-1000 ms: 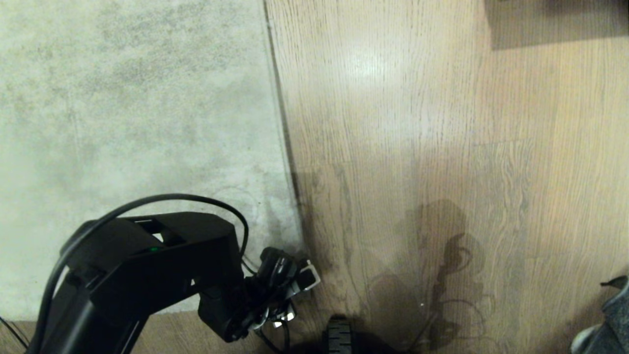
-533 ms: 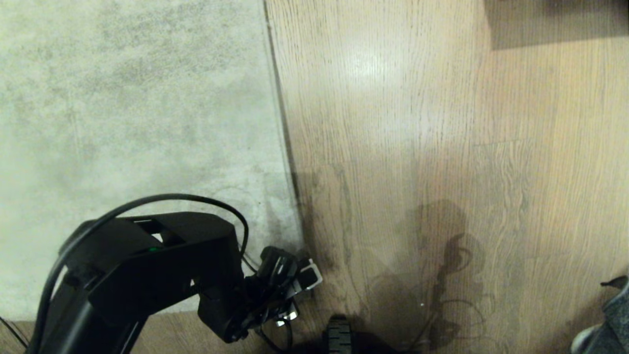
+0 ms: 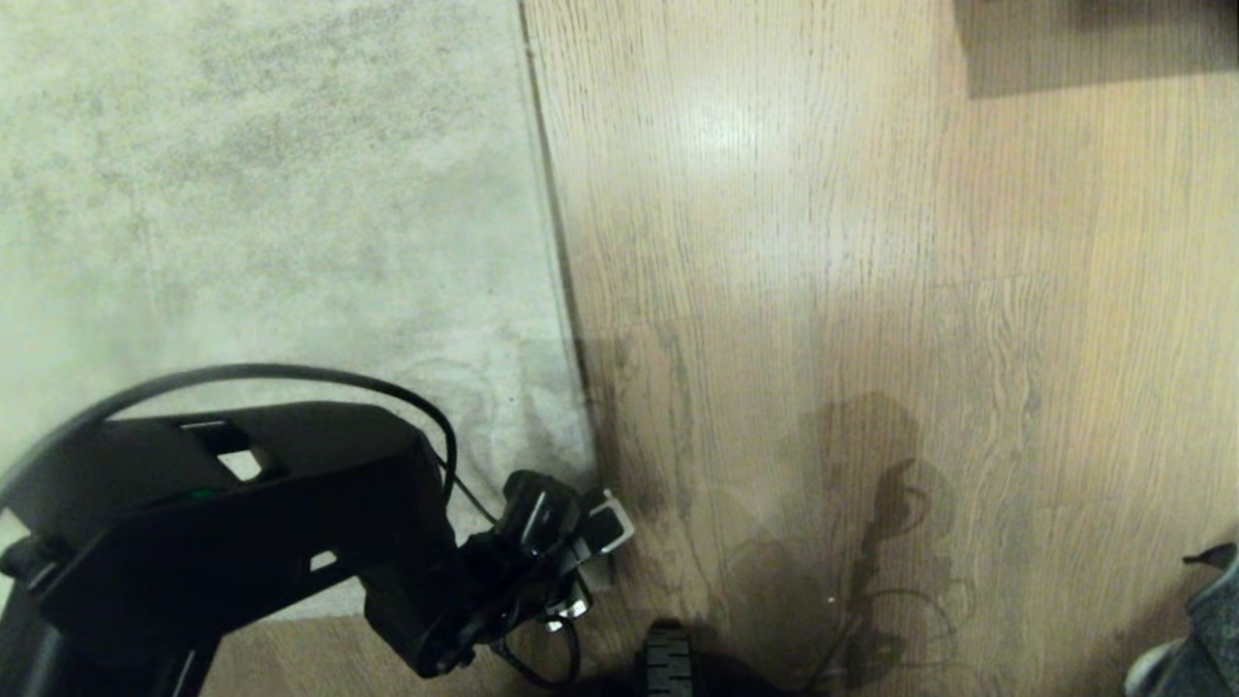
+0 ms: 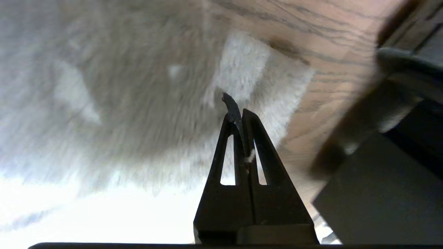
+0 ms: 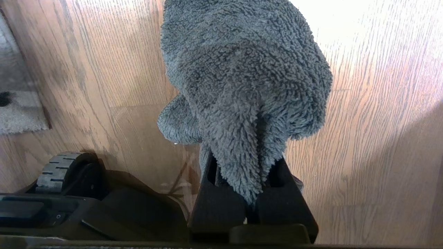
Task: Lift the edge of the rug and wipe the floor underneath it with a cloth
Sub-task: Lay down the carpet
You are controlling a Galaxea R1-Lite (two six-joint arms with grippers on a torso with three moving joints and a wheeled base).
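Your left gripper [image 4: 238,114], at six o'clock, has pinched the rug edge [image 3: 581,426] and begun lifting. Your right gripper [image 5: 254,173] stays clamped on the cloth [image 5: 242,79]; wiping the floor [image 3: 871,290] comes next.

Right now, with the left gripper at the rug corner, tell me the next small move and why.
Probably raise the left gripper a little, peeling the rug edge up. Its jaws are shut on the near corner, but the head view shows the rug barely off the floor. The right gripper holds the cloth, and it likely needs a gap underneath before it can wipe.
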